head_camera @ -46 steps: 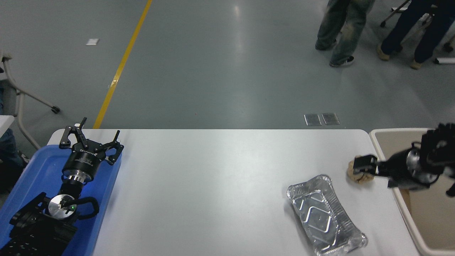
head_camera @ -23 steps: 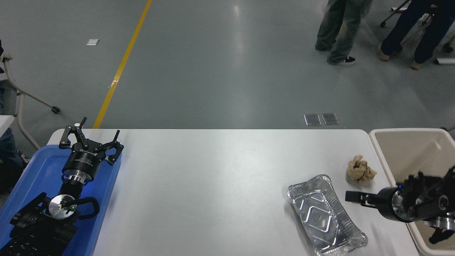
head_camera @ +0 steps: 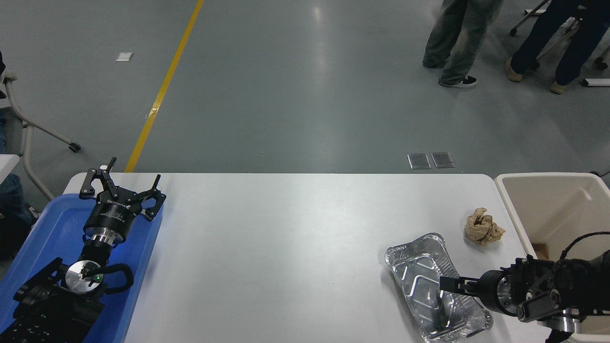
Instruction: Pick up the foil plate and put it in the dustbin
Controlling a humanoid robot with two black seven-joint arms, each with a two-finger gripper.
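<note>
The foil plate (head_camera: 415,269), a shiny silver ribbed tray, lies on the white table at the front right, empty. My right gripper (head_camera: 445,285) comes in from the right edge and reaches over the tray's right rim, above its middle; its shadow falls inside the tray. The beige dustbin (head_camera: 511,206) stands off the table's right end, just right of the tray. My left gripper (head_camera: 121,183) is parked open over the blue tray at the lower left.
A crumpled brown paper ball (head_camera: 484,226) lies between the foil plate and the dustbin. A blue plastic tray (head_camera: 45,238) lies under the left arm. People's legs (head_camera: 457,43) stand on the grey floor beyond the table.
My right arm has swung from the paper ball toward the camera and then left, so the gripper now sits over the foil plate. The paper ball stays on the table.
</note>
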